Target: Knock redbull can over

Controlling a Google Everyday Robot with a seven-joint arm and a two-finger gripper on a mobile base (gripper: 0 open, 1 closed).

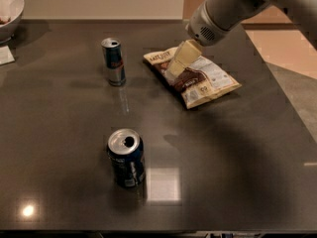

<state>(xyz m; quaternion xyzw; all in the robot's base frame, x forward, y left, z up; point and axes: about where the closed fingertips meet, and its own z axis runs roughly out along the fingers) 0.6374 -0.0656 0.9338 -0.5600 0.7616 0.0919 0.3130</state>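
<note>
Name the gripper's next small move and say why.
Probably sweep the gripper leftward in the view, toward the redbull can: the can stands upright, and the gripper hangs over the snack bag to its right, with a gap between them.

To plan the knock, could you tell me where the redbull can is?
Camera view: the redbull can stands upright, far left-centre on the table, left of the chip bag; the claw hangs over that bag.
</note>
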